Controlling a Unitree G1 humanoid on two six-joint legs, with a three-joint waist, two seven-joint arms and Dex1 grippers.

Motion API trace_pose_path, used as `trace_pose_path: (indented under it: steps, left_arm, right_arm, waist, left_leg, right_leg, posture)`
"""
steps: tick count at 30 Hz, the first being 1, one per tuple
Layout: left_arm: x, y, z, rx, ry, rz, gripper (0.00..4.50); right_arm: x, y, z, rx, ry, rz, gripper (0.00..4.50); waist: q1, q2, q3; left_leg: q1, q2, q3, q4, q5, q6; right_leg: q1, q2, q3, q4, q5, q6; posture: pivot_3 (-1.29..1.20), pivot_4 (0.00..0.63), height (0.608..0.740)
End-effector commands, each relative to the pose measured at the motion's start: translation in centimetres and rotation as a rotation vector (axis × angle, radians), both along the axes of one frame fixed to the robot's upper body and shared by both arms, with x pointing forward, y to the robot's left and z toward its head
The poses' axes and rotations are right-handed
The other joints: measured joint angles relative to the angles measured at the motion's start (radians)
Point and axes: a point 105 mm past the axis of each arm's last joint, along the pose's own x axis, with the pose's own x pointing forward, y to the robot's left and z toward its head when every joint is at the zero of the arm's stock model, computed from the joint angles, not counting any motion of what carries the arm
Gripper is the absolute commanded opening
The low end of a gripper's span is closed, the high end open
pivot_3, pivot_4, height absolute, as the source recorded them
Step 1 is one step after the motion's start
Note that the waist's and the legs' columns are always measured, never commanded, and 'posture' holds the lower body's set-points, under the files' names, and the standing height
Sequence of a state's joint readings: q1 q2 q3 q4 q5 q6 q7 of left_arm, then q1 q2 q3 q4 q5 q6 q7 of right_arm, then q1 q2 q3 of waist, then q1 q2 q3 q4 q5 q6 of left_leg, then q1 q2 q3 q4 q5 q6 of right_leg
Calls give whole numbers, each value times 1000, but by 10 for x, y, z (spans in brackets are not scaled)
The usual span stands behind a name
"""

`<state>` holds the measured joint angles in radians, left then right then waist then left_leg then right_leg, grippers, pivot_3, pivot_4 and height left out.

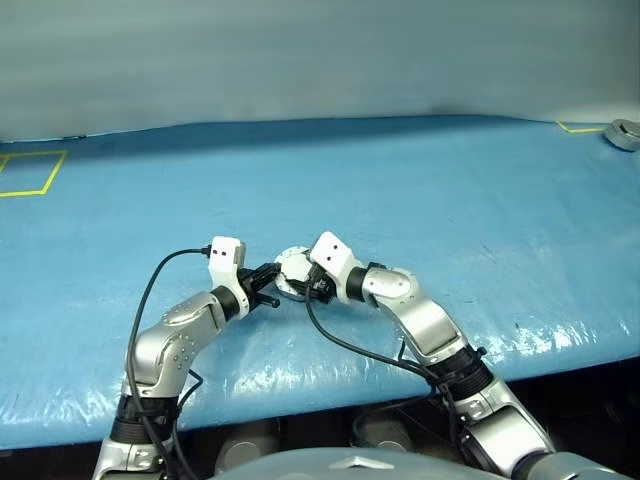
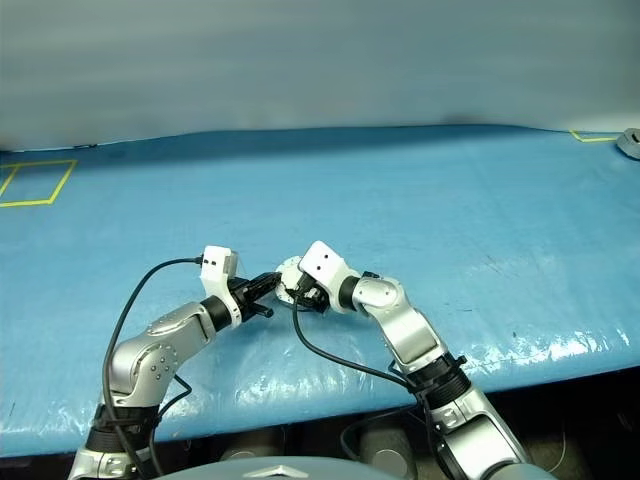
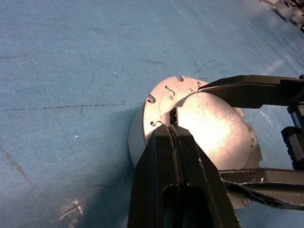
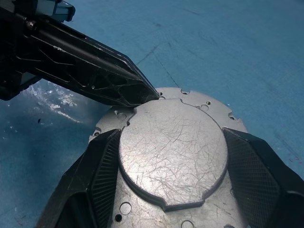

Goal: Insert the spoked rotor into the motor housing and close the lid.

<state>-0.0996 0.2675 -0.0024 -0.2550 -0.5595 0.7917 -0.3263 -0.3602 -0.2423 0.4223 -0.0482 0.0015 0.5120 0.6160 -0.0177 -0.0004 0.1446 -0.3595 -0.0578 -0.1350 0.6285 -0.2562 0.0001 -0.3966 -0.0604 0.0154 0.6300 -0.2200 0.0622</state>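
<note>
right fingers [image 4: 256,166] grip the scratched round silver motor housing [image 4: 173,156]; left fingers [image 3: 173,142], pressed together, touch it.

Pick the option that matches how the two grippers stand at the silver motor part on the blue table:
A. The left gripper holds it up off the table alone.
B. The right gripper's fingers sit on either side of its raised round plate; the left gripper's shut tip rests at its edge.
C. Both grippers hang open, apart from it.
B: the right gripper straddles the scratched raised plate of the motor housing, and the left gripper, fingers together, touches its rim.
</note>
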Motion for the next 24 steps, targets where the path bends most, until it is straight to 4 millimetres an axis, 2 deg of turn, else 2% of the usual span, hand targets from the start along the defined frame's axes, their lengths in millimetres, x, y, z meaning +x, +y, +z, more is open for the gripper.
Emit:
trace_pose_path:
  steps: [1, 3, 4, 9, 12, 17, 20, 24]
  left_arm:
    - [-5, -4, -11, 19, 48, -20, 0]
    - [-5, -3, -9, 23, 40, -19, 0]
    - [-5, -2, -8, 31, 30, -19, 0]
    - [-4, 2, -3, 45, 5, -16, 0]
    - [-3, 4, -1, 52, -4, -20, 0]
    - [-1, 3, 1, 61, -22, -35, 0]
    - [0, 1, 3, 61, -30, -44, 0]
    - [0, 1, 3, 61, -32, -45, 0]
  right_arm:
    - [-13, -12, -29, -40, 133, -43, 3808]
    - [-15, -15, -20, -9, 90, -58, 4391]
    - [-16, -17, -12, 31, 67, -86, 4484]
    - [-26, -41, 12, 147, 23, -196, 4484]
    - [-33, -57, 20, 251, 73, -295, 4484]
    - [-39, -69, 17, 495, 288, -451, 4484]
    - [-36, -62, 5, 606, 432, -538, 4484]
    - [-30, -49, 6, 790, 570, -586, 4484]
  waist:
    - [3, 0, 0]
    - [7, 0, 0]
    - [8, 0, 0]
    - [9, -1, 0]
    - [9, -1, 1]
    - [8, 0, 2]
    - [7, 0, 2]
    - [7, 2, 3]
  left_leg:
    - [0, 0, 0, 0, 0, 0]
    - [-1, 0, -1, 0, 0, 0]
    - [-1, 0, -1, 0, -1, 0]
    - [-8, -2, 0, 0, 0, -1]
    - [-10, -2, -1, 0, 0, -1]
    - [-17, -1, -1, 0, 0, -1]
    - [-17, -1, 0, 0, 0, 0]
    - [-18, -1, -1, 1, 0, 0]
  right_leg:
    - [0, 0, 0, 0, 0, 0]
    - [0, 0, 0, -1, 0, 0]
    - [0, 0, 0, -1, 0, 0]
    - [-2, -2, 1, -2, -1, 1]
    - [-4, -2, 0, -2, -1, 1]
    - [-13, -1, 1, 0, -1, 0]
    - [-14, -1, 1, 1, 2, -4]
    - [-14, -1, 0, 1, 2, -4]
  posture:
    - [0, 150, 740]
    - [0, 150, 740]
    - [0, 150, 740]
    - [0, 150, 740]
    - [0, 150, 740]
    - [0, 150, 740]
    - [0, 150, 740]
    - [0, 150, 740]
